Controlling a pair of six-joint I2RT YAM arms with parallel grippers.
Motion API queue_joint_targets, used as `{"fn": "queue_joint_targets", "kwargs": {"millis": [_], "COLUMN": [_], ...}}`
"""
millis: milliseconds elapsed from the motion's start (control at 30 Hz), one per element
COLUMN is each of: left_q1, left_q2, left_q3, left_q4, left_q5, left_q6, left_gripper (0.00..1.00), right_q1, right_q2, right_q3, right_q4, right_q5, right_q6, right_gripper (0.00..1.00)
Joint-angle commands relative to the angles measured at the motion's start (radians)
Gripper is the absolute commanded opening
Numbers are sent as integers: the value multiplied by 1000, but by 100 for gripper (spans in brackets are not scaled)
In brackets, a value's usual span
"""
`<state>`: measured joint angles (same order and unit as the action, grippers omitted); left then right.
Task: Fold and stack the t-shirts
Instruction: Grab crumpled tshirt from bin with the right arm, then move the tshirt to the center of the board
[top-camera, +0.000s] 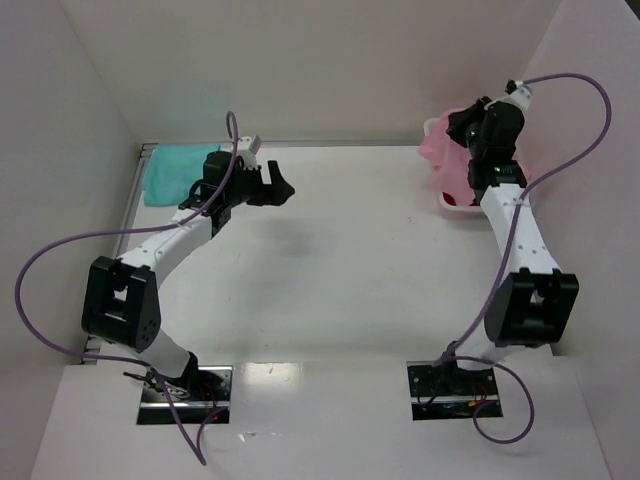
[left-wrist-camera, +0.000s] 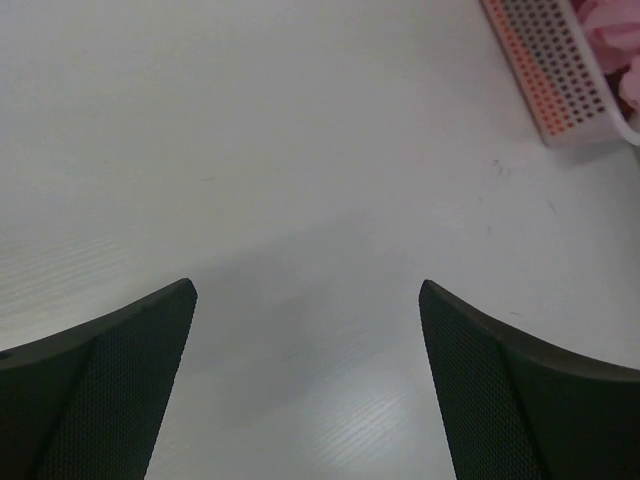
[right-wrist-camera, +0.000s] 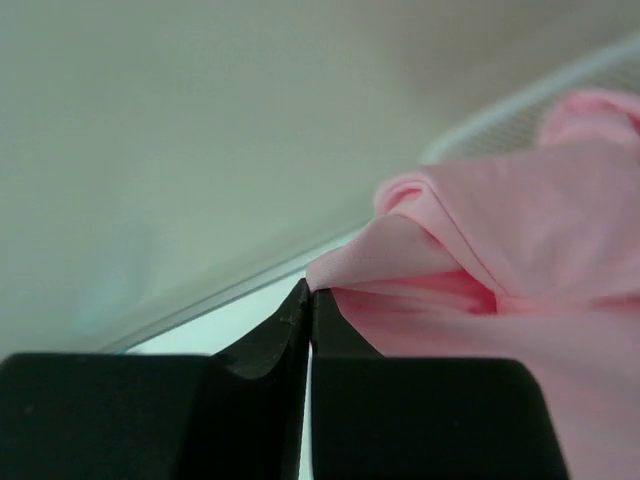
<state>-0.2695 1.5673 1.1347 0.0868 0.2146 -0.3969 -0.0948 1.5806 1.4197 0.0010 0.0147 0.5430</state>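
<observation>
Right fingers (right-wrist-camera: 262, 350) pressed together, pinching a fold of the pink t-shirt (right-wrist-camera: 500, 250), which is being lifted out of the white basket (left-wrist-camera: 560, 70) at 2 o'clock. Left fingers (left-wrist-camera: 110, 390) wide apart, holding nothing, above the bench (top-camera: 350, 260). Teal t-shirt (top-camera: 175, 172) lies at 10 o'clock.

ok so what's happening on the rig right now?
The right gripper is shut on a fold of the pink t-shirt, which is being lifted out of the basket at the table's far right. The left gripper hangs open above bare table, holding nothing. A teal t-shirt lies at the far left.
</observation>
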Motion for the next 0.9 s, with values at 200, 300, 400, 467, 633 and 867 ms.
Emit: {"fn": "queue_joint_targets", "kwargs": {"millis": [200,300,400,467,633,867], "left_q1": [-19,-28,-82,-114,-163,-295], "left_q2": [-65,-112,-112,-87,-78,-6], "left_q3": [64,28,40,54,28,78], "left_q4": [131,200,232,247,334,358], "left_q5": [566,672,672,661,651,614], "left_q6": [133,153,144,123,66,99], "left_gripper": [100,100,100,100,100,100], "right_q1": [343,343,343,343,343,343], "right_q2": [-358,-435,-479,-479,-469,-469], "right_q3": [-19,-28,-47,-57,-102,-136], "right_q4": [62,38,37,37,56,68], "right_q5": [-189,-217,-217,-263,-305,-335], "right_q6": [-8,31,31,41,54,54], "right_gripper": [0,0,0,0,0,0]}}
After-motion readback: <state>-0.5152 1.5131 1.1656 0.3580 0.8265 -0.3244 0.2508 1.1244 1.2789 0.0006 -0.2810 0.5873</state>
